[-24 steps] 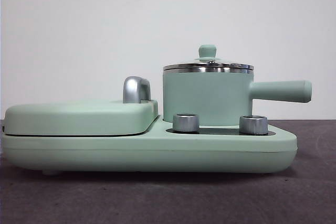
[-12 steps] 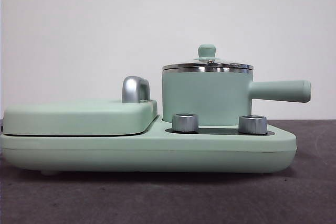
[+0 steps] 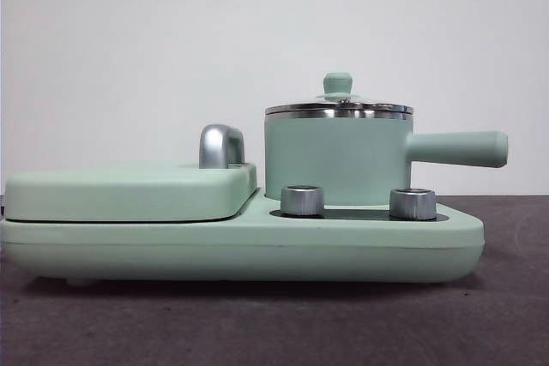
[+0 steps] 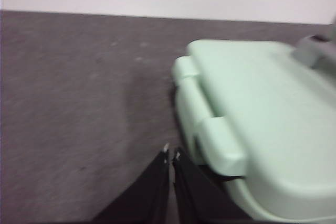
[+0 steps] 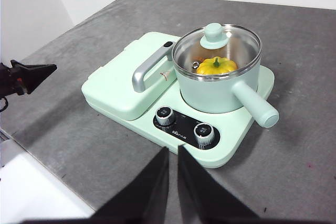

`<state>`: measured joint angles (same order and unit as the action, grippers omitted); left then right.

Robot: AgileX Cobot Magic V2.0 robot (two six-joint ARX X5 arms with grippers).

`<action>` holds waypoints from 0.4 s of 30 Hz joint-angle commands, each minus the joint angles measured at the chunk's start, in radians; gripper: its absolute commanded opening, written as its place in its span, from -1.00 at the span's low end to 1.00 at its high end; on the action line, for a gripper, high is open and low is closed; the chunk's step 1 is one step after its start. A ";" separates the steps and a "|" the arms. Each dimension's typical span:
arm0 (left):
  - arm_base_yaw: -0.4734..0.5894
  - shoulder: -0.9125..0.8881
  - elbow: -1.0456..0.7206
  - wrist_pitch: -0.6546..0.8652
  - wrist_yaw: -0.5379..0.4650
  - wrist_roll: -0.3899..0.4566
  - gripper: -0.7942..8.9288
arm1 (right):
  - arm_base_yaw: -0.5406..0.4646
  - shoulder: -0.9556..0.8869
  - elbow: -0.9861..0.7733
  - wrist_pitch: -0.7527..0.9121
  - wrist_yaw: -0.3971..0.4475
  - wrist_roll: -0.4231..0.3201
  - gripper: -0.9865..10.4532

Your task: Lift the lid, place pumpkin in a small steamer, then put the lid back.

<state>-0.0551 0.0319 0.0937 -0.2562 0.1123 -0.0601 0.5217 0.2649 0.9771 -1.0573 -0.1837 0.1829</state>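
Observation:
The small steamer (image 3: pixel 336 160) stands on the appliance's hob with its long handle out to the right; it also shows in the right wrist view (image 5: pixel 212 90). The glass lid (image 3: pixel 339 106) sits on its rim, and its mint knob shows in the right wrist view (image 5: pixel 214 32). The pumpkin (image 5: pixel 216 65) lies inside the pot, seen through the glass. My right gripper (image 5: pixel 172 153) is shut and empty, high and in front of the appliance. My left gripper (image 4: pixel 171 155) is shut and empty, beside the flat cover's hinge end; it also shows in the right wrist view (image 5: pixel 50 68).
The mint appliance base (image 3: pixel 257 246) carries a wide flat cover (image 3: pixel 129 190) with a chrome handle (image 3: pixel 219 145) and two chrome dials (image 3: pixel 302 200). Grey table cloth (image 5: pixel 294 145) lies all around. A white wall with sockets stands behind.

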 commanded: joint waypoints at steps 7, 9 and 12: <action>0.005 -0.029 -0.050 0.018 -0.122 -0.037 -0.80 | 0.006 0.000 0.011 0.010 0.000 -0.008 -0.78; 0.005 -0.029 -0.060 0.018 -0.122 -0.038 -0.80 | 0.006 0.000 0.011 0.011 0.001 -0.008 -0.78; 0.005 -0.029 -0.069 0.034 -0.126 -0.038 -0.80 | 0.006 0.000 0.011 0.010 0.000 -0.008 -0.78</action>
<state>-0.0502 0.0055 0.0475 -0.2207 -0.0082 -0.0940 0.5217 0.2649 0.9771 -1.0573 -0.1837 0.1829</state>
